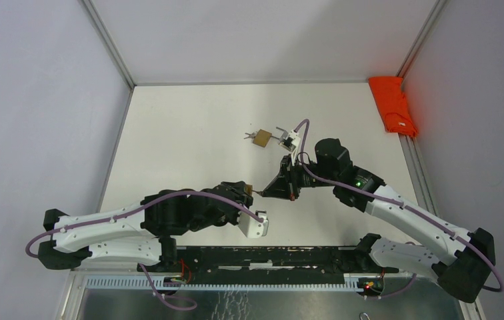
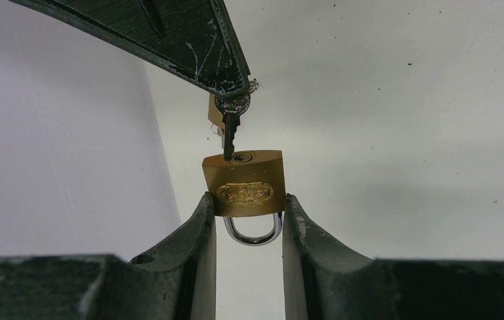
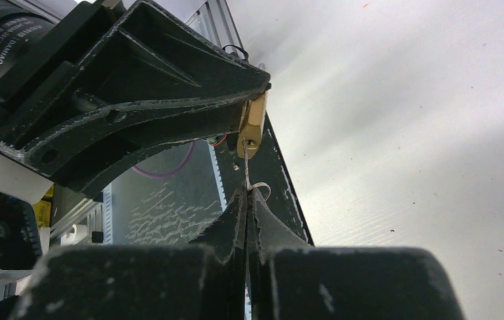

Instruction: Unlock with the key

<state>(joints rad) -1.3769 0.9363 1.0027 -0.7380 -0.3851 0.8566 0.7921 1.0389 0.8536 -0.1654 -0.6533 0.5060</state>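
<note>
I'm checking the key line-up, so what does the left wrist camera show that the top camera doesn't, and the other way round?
Left wrist only: the key tip at the keyhole of the padlock, and its shackle shut.
Top only: an orange cloth at the far right.
Both: the left gripper clamping the padlock, the right gripper holding the key to it, and a second padlock lying on the table.
</note>
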